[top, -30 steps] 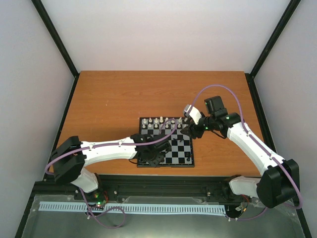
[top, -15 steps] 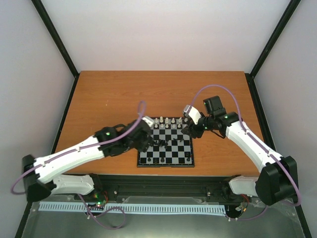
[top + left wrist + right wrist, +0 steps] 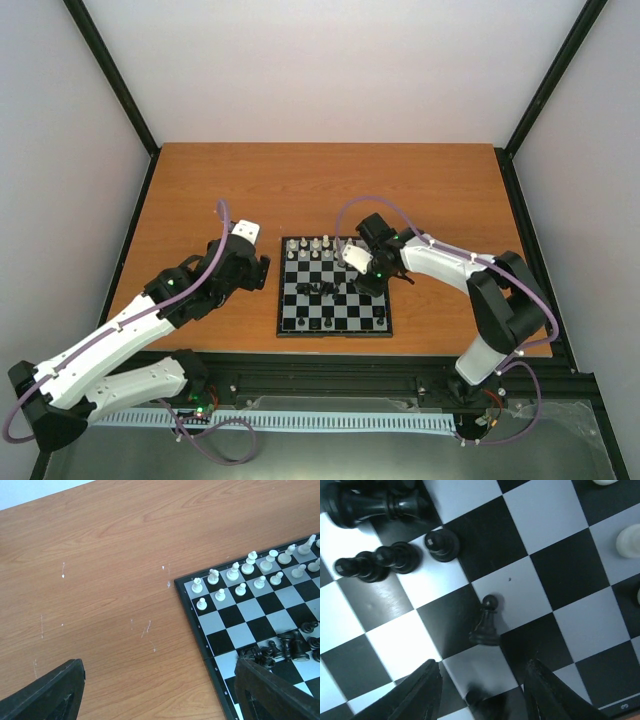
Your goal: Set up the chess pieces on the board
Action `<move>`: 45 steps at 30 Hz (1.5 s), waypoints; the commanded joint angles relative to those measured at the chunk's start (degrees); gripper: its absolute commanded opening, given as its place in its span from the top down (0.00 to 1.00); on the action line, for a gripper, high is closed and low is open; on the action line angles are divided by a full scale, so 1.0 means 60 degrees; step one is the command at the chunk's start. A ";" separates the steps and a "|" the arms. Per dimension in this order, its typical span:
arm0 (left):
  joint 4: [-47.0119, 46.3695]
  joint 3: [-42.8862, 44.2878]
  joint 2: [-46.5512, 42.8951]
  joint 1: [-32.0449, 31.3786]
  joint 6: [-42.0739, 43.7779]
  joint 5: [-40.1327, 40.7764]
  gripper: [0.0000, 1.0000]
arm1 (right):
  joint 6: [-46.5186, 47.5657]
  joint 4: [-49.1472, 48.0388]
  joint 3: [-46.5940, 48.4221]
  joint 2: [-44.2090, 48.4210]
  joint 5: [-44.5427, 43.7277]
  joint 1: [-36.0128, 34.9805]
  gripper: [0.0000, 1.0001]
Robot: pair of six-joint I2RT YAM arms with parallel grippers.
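Observation:
The board lies at the table's near middle. White chess pieces stand in two rows along its far edge. Black pieces lie bunched near its middle. My left gripper is open and empty over bare table left of the board; its wrist view shows the board's rim, the white pieces and the black bunch. My right gripper is open low over the board. In its wrist view a black pawn lies on its side just ahead of the gripper, and another dark piece sits between the fingers, untouched.
In the right wrist view several black pieces lie toppled at the upper left, and white pieces stand at the right edge. Wooden table surrounds the board. Black frame posts stand at the back corners.
My left arm has pulled back off the board to the table on its left. My right arm has swung left from the board's far right corner to over the board's right side.

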State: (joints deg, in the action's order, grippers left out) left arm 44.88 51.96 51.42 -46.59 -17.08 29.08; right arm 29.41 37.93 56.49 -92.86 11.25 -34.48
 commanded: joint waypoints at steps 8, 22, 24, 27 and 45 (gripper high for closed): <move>-0.0178 0.0027 0.0079 0.0118 0.0170 0.0020 0.16 | -0.0187 -0.0036 0.0688 -0.0698 -0.0942 -0.0449 0.55; -0.0152 0.0019 0.0180 0.0133 0.0210 -0.0066 0.16 | -0.0276 0.0014 0.0943 -0.1227 -0.0738 -0.0538 0.71; -0.0154 0.0034 0.0204 0.0133 0.0217 -0.0097 0.16 | -0.0287 -0.0001 0.0927 -0.1236 -0.0734 -0.0538 0.74; -0.0155 0.0012 0.0215 0.0142 0.0225 -0.0126 0.16 | -0.0293 0.0014 0.0924 -0.1248 -0.0703 -0.0538 0.79; -0.1994 0.0316 0.0133 0.0334 -0.1817 -0.3123 0.23 | -0.0042 -0.0441 0.0333 0.2573 0.1785 -0.0259 0.95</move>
State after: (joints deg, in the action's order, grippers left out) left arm 42.35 52.07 52.75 -44.99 -20.40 20.32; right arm 28.25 36.99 60.55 -82.78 14.15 -36.14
